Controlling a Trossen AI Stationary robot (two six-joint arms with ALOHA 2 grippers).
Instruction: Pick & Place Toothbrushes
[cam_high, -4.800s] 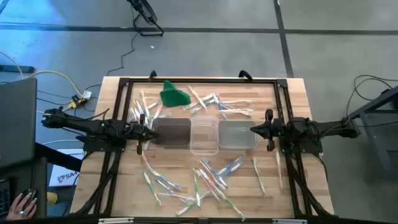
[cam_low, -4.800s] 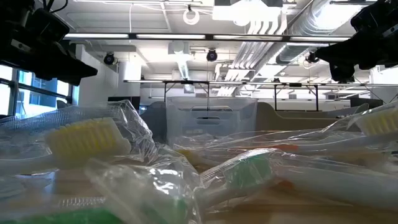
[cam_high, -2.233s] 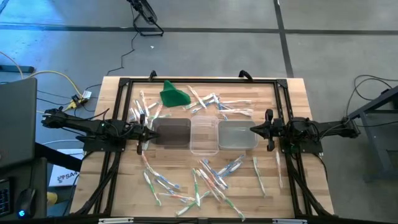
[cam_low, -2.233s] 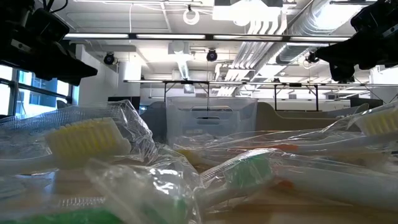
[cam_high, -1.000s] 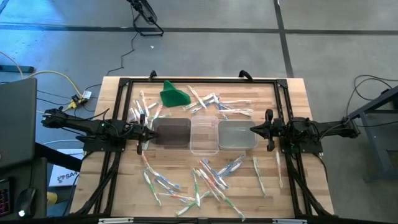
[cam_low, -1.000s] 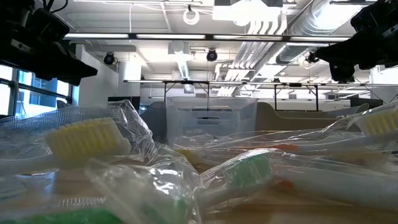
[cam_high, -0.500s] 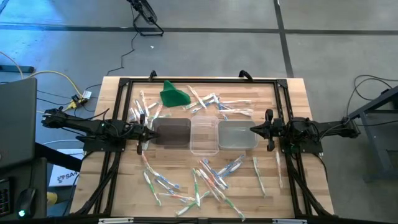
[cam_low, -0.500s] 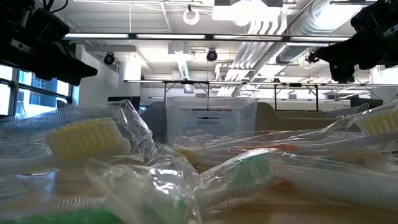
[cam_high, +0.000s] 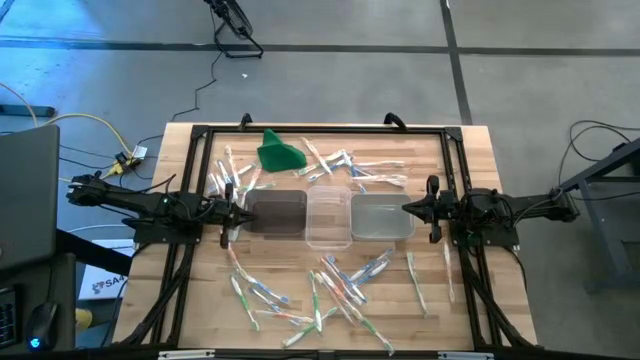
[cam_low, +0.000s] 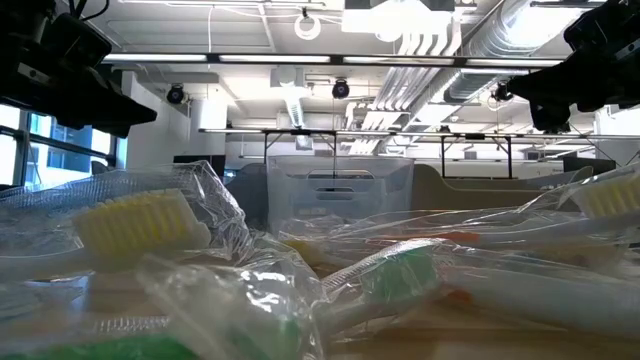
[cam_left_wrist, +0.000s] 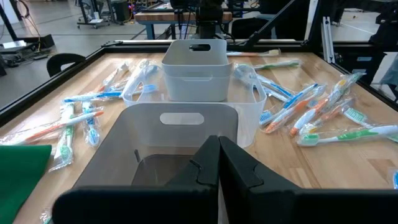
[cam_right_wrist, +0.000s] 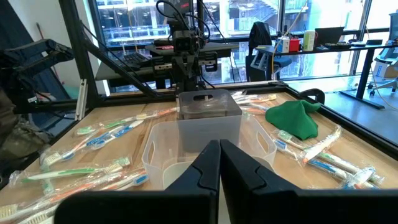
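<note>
Wrapped toothbrushes lie scattered flat on the wooden table: one group (cam_high: 340, 165) at the far side, another (cam_high: 325, 290) at the near side, a few (cam_high: 228, 180) at the far left. Three tubs, the left one dark grey, stand in a row at the table's middle. My left gripper (cam_high: 244, 213) hovers shut at the left tub's (cam_left_wrist: 168, 134) end, above the table. My right gripper (cam_high: 404, 209) hovers shut at the right tub's (cam_right_wrist: 205, 146) end. Neither touches anything.
A green cloth lump (cam_high: 278, 153) lies at the far left, beside the toothbrushes. A black metal frame (cam_high: 325, 130) runs around the table's edges. In the low view, wrapped toothbrushes (cam_low: 150, 225) fill the foreground close to the camera.
</note>
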